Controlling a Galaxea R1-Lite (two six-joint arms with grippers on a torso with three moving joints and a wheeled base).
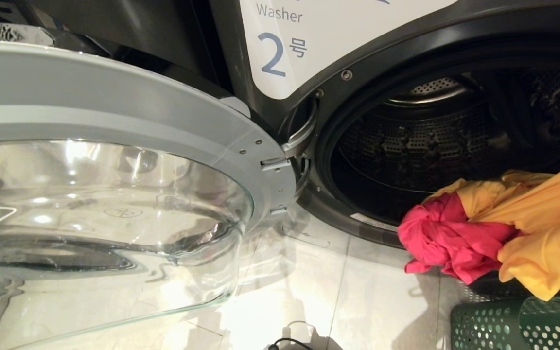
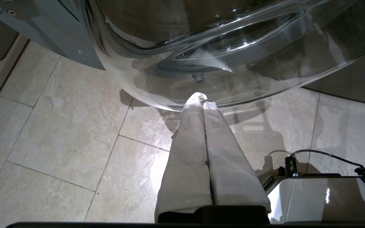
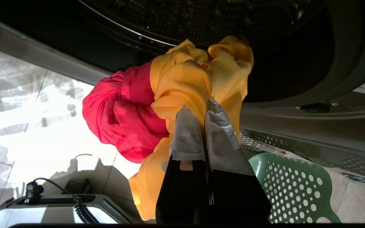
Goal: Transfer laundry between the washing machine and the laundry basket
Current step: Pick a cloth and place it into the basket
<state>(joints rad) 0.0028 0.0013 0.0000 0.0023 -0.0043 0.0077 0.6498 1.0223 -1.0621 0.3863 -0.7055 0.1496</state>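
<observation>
My left gripper (image 2: 202, 98) hangs closed and empty by the open glass door (image 1: 114, 204). The label (image 1: 309, 43) reads "Washer 2". My right gripper (image 3: 201, 110) clamps yellow-orange garment (image 3: 182, 85) and magenta-red garment (image 3: 119, 110) between drum (image 1: 426, 141) and green laundry basket (image 3: 293, 190).

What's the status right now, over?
Right gripper shut on yellow-orange cloth garment, magenta-red garment bundled along, before open dark grey washer drum. Left gripper shut, parked.
</observation>
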